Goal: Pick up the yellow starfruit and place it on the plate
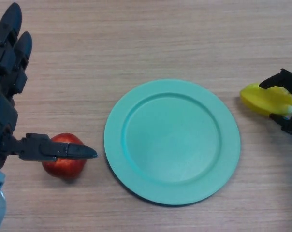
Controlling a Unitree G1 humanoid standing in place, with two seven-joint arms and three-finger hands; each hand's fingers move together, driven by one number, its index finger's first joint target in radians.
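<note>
We have our right hand (287, 99) at the far right edge of the view, its black fingers curled over the top and under the lower side of the yellow, ridged starfruit (266, 99), pinching it. The starfruit sits just off the right rim of the round teal plate (136, 118), and we cannot tell whether it rests on the wooden surface (151, 38) or is already lifted. To do this step well, we judge we should keep the pinch firm, raise the fruit enough to clear the raised rim, carry it inward from the hand toward the plate's flat centre, and release only once it is low. Our left hand (10, 92) lies spread at the opposite side, thumb stretched over a red apple (64, 162); it should stay put.
</note>
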